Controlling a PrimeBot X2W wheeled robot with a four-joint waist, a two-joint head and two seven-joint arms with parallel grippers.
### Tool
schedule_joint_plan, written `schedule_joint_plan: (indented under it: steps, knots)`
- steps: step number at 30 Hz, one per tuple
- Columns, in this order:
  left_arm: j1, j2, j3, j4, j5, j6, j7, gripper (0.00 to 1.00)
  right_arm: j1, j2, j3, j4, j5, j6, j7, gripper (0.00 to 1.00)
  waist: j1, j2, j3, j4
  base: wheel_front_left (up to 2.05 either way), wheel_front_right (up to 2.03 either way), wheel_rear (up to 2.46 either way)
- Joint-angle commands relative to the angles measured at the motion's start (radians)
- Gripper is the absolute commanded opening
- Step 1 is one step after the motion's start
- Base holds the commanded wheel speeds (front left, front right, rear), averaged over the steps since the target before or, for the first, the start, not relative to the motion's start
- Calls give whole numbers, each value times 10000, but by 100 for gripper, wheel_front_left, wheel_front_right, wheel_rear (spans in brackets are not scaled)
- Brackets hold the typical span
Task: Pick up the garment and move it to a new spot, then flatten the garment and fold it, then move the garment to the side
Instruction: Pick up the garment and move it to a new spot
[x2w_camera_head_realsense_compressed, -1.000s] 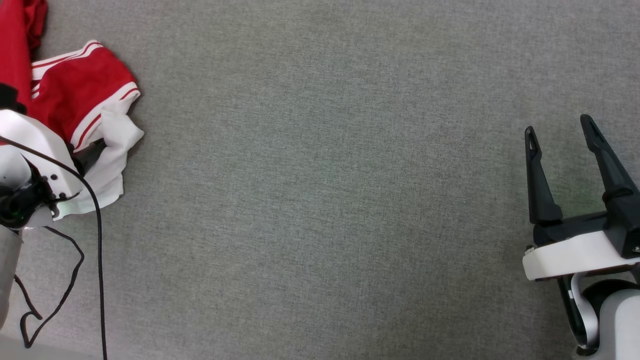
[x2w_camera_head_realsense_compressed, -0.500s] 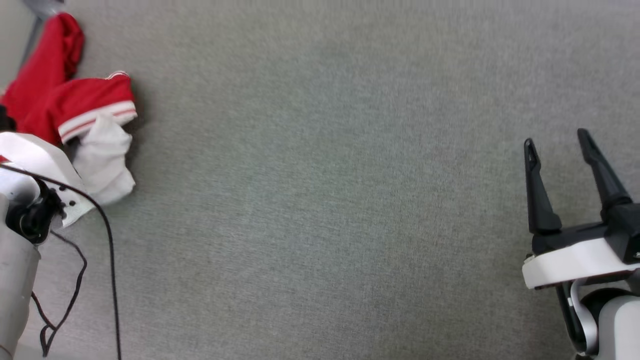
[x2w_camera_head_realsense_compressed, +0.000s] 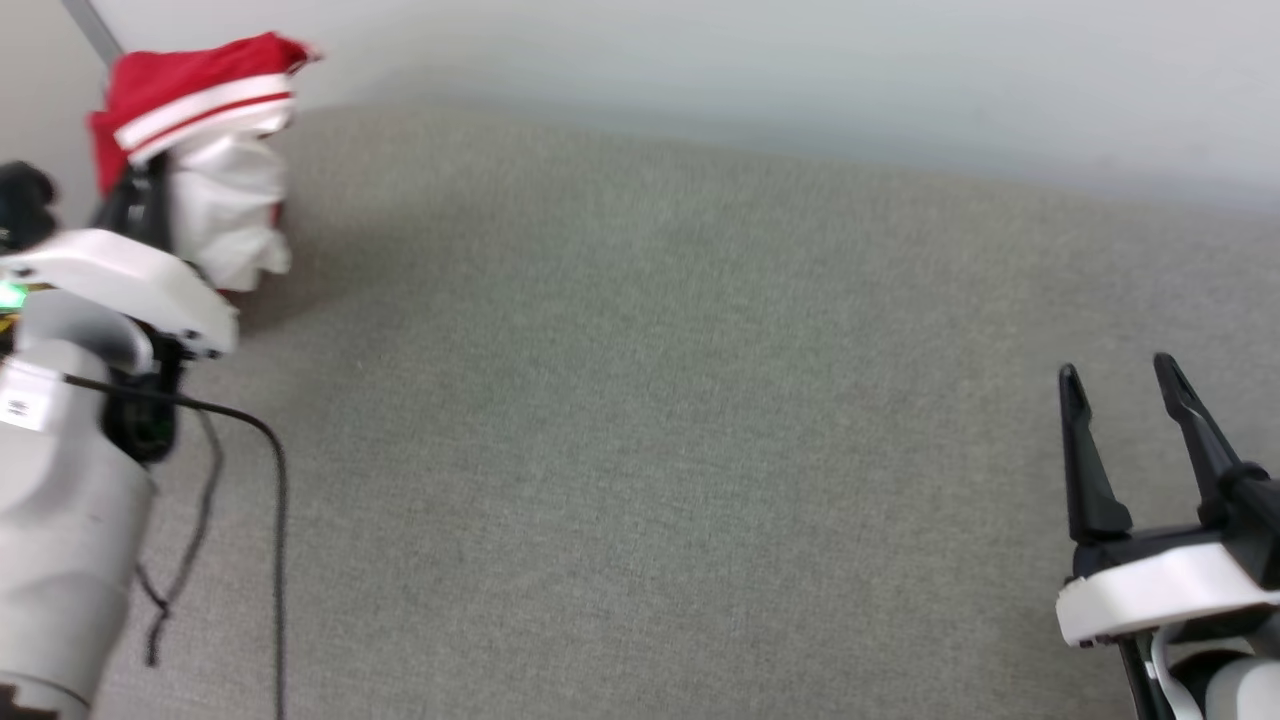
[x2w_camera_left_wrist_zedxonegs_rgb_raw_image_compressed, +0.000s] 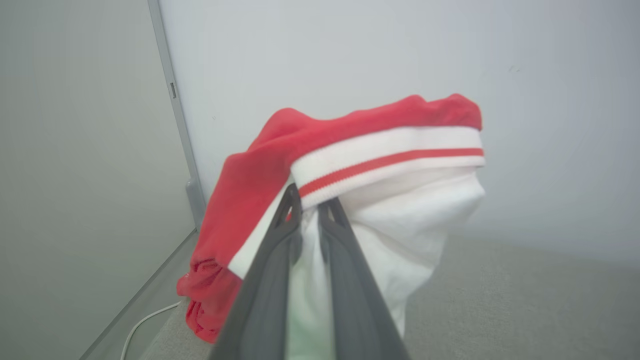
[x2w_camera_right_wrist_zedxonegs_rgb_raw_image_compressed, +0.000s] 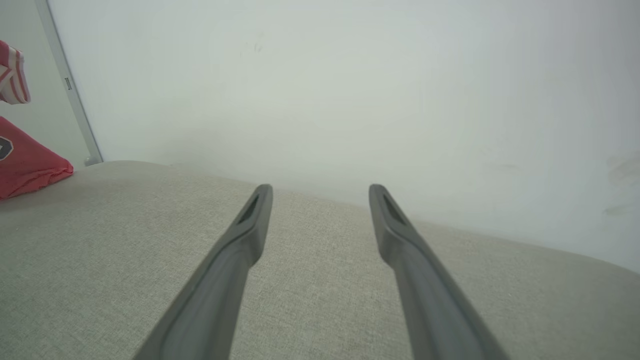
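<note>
- One garment (x2w_camera_left_wrist_zedxonegs_rgb_raw_image_compressed: 350, 125), red with a white cuff panel and red-striped white trim, hangs bunched over the far-left corner of the grey desk (x2w_camera_head_realsense_compressed: 640, 450).
- Left gripper (x2w_camera_left_wrist_zedxonegs_rgb_raw_image_compressed: 308, 205) pinches its white fabric.
- Right gripper (x2w_camera_head_realsense_compressed: 1117, 368) gapes wide, empty.

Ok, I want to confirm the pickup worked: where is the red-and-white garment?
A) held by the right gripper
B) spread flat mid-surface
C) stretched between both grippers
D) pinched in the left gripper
D: the left gripper is shut on white cuff fabric of the garment, which bunches over its tips, while the right gripper stands open and empty.
</note>
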Motion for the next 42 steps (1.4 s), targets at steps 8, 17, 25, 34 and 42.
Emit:
schedule_joint_plan:
  steps: [8, 17, 25, 34, 42]
  knots:
    - [1771, -816, 217, -2834, 690, 589, -76, 0, 691, -13, -128, 123, 402, -10, -91, 100, 1, 0, -1199, -699, 0, 0, 0]
    - [3769, -2003, -1034, -5341, 852, 792, 309, 0, 1139, -11, -210, 31, 545, -10, 4, 100, 1, 0, -1498, -1868, 0, 0, 0]
    - [4551, -3154, -2944, -5857, 998, 336, 1315, 0, 931, -7, -157, -181, 711, -9, -69, 100, 1, 0, -791, -2618, 0, 0, 0]
    - [4944, -3393, -4231, -5273, 1348, -45, 1924, 96, 688, -10, -190, -85, 828, -10, -282, 100, 1, 0, 63, -2732, 0, 0, 0]
    - [4830, -3206, -4081, -5579, 1846, 159, 753, 100, 805, -10, -267, 158, 705, -9, -194, 100, 1, 0, -620, -2327, 0, 0, 0]
